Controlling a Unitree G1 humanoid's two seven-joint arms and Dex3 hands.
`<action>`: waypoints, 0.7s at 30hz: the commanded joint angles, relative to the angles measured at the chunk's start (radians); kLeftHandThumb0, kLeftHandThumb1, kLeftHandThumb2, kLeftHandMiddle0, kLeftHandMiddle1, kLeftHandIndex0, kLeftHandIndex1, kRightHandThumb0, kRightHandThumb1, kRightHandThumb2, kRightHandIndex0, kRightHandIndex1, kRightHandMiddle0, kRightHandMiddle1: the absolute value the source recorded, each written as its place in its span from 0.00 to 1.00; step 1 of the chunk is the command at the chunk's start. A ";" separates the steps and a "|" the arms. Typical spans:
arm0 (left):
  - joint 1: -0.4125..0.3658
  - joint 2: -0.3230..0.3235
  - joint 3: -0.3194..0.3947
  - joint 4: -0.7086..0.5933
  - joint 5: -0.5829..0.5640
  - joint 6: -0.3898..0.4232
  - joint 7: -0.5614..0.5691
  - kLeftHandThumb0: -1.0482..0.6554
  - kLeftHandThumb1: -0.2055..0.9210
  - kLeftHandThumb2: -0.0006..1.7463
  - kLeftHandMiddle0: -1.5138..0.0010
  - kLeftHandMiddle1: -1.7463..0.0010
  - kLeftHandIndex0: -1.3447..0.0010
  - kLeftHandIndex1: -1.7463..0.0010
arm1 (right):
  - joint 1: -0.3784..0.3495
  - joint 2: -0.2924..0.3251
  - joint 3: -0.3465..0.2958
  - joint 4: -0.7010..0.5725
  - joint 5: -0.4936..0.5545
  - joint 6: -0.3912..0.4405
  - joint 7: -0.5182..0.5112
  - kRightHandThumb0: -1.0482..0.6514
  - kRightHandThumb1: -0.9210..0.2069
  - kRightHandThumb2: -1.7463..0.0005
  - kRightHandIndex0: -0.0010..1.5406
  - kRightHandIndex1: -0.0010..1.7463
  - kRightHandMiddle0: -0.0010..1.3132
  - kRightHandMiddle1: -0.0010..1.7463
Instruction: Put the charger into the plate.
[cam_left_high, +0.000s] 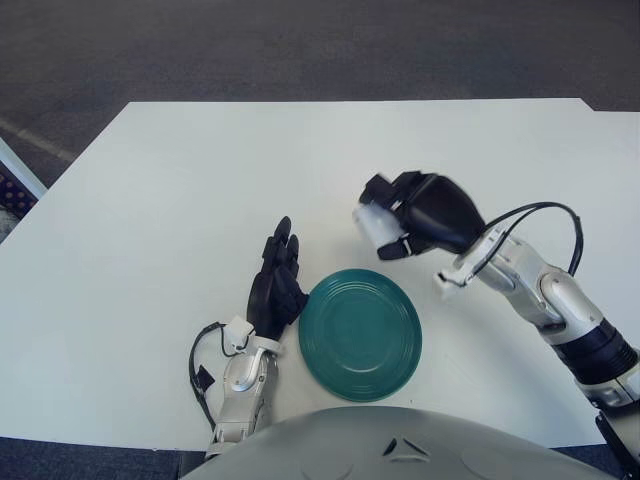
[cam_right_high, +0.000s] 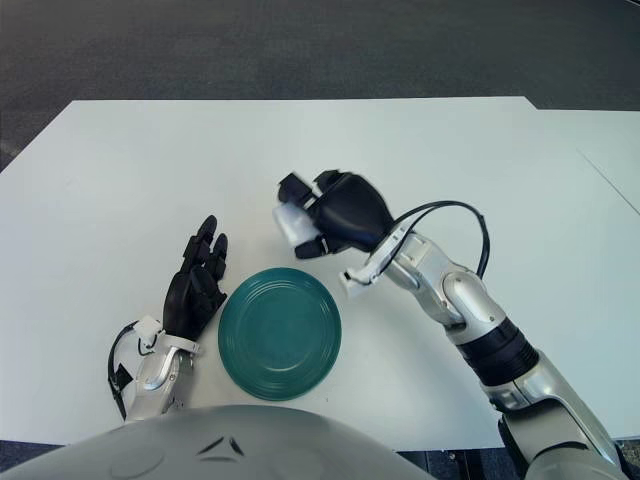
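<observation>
I read no legible markings. My left hand lay with fingers extended, holding nothing, just left of the green plate. Beyond the plate's far rim, my right hand was closed around the white charger, above the table.

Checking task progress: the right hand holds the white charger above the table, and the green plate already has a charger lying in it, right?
Not quite. The green plate holds nothing, as the left eye view shows. The right hand does hold the white charger above the table.
</observation>
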 joint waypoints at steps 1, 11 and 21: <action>-0.005 -0.009 0.009 0.023 -0.007 0.011 0.001 0.03 1.00 0.59 0.98 1.00 1.00 0.87 | 0.039 0.007 -0.014 -0.066 -0.003 -0.017 0.035 0.35 0.01 0.59 0.59 1.00 0.57 1.00; -0.008 -0.002 0.005 0.018 -0.014 0.014 -0.010 0.03 1.00 0.59 1.00 1.00 1.00 0.88 | 0.049 0.037 0.023 -0.058 0.022 -0.130 0.086 0.35 0.03 0.59 0.62 1.00 0.61 1.00; 0.011 -0.001 -0.008 -0.018 0.016 0.023 0.008 0.04 1.00 0.62 1.00 1.00 1.00 0.89 | 0.115 0.038 0.050 -0.032 -0.065 -0.219 0.079 0.34 0.07 0.54 0.64 1.00 0.64 1.00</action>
